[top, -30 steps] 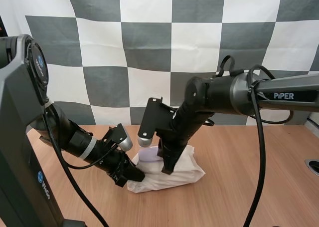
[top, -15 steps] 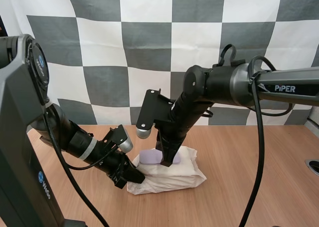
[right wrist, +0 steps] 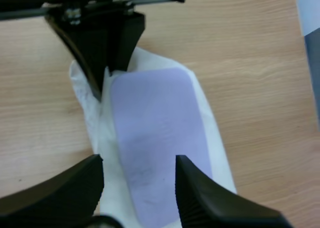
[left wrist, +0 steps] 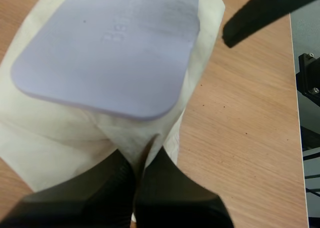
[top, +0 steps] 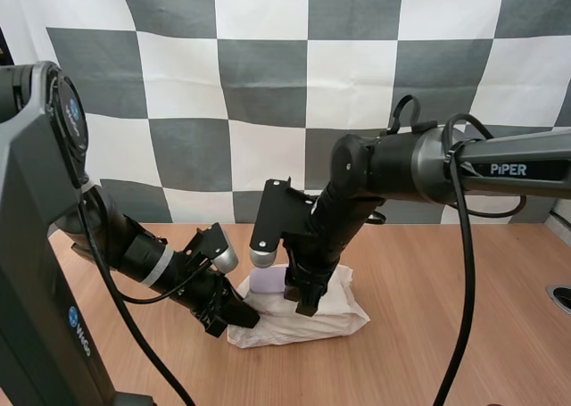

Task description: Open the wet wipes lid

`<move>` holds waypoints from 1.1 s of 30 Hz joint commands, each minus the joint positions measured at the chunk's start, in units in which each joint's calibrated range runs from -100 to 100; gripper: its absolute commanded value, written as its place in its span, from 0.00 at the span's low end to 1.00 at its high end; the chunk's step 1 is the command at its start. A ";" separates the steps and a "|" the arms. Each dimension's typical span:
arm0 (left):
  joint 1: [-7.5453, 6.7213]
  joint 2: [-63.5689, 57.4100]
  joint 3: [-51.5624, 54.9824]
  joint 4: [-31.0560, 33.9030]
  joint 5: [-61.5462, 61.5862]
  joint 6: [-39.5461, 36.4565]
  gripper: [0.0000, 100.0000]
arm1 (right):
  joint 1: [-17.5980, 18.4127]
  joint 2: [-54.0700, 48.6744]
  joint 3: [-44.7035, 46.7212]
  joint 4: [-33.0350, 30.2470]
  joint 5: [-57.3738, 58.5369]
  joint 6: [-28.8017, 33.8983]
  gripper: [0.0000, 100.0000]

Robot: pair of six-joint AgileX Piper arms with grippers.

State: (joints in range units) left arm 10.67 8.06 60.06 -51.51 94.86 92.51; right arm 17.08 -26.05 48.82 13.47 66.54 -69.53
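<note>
Pinches the near edge of the wet wipes pack (top: pixel 312 321) with the left gripper (left wrist: pixel 141 155), clamped tight on the white wrap. Holds the right gripper (right wrist: pixel 139 160) spread wide just over the lavender lid (right wrist: pixel 157 133). Finds the pack lying on the wooden tabletop (top: pixel 446 317) between both arms, lid flat and closed.

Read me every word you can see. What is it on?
"PiPER": white, on my right arm's dark grey forearm.
Raised letters on the flat lilac plastic lid of the white wet wipes pack: too faint to read.
Mark on my left arm's black base: too blurred.
</note>
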 commanded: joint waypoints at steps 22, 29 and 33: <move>-0.02 0.10 -0.05 -0.09 1.78 -0.52 0.00 | 0.06 3.18 -0.01 1.13 -2.36 -0.15 0.01; -0.02 0.10 -0.05 -0.09 2.25 -0.51 0.00 | 0.06 3.18 -0.28 1.13 -2.58 -0.15 0.00; -0.02 0.10 -0.05 0.03 2.22 -0.51 0.00 | 0.06 3.18 -1.90 1.13 -2.40 0.19 0.00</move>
State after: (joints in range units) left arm 10.67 8.06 60.06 -51.92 96.83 92.51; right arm 17.13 -22.90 47.22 14.55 64.33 -69.32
